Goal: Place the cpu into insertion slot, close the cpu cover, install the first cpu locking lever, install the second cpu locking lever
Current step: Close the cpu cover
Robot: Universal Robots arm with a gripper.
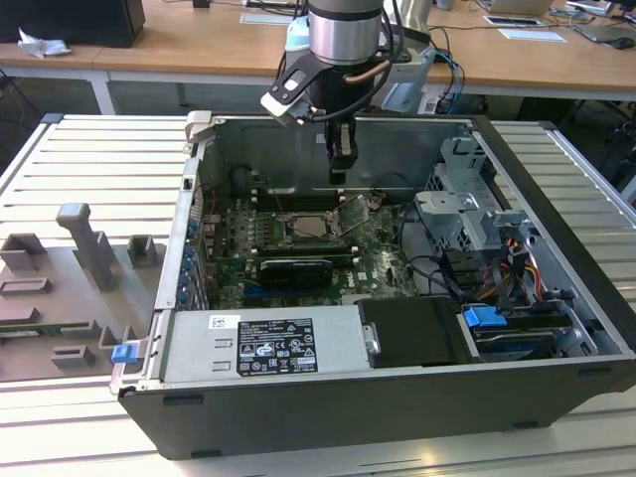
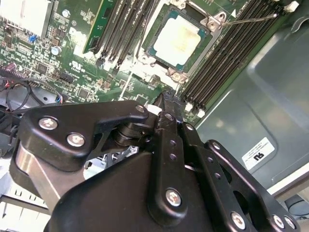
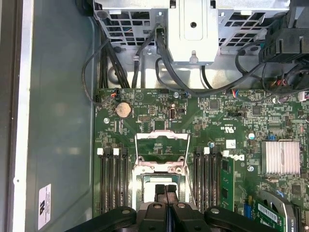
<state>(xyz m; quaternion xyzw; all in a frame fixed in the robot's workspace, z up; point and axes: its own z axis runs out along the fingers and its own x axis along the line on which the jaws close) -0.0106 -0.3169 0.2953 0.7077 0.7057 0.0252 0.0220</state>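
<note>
1. Already the cpu (image 2: 177, 39) sat in the slot (image 2: 149, 67), pale top up.
2. Its cover (image 3: 161, 137) stood raised on its hinge, not closed over the chip.
3. The hand (image 1: 341, 177) hung above the board (image 3: 212, 111) near the slot, fingers (image 3: 162, 197) pressed together and holding nothing.
4. The open case (image 1: 556, 199) lay on the ribbed tabletop (image 1: 99, 149); a thin lever (image 2: 251, 19) stuck out from the slot.

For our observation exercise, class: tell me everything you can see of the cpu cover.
The cpu cover is a thin silvery metal frame with a square middle cut-out. It stands swung open, tilted up from its hinged edge beside the insertion slot, leaving the cpu uncovered. Nothing else touches it.
</note>
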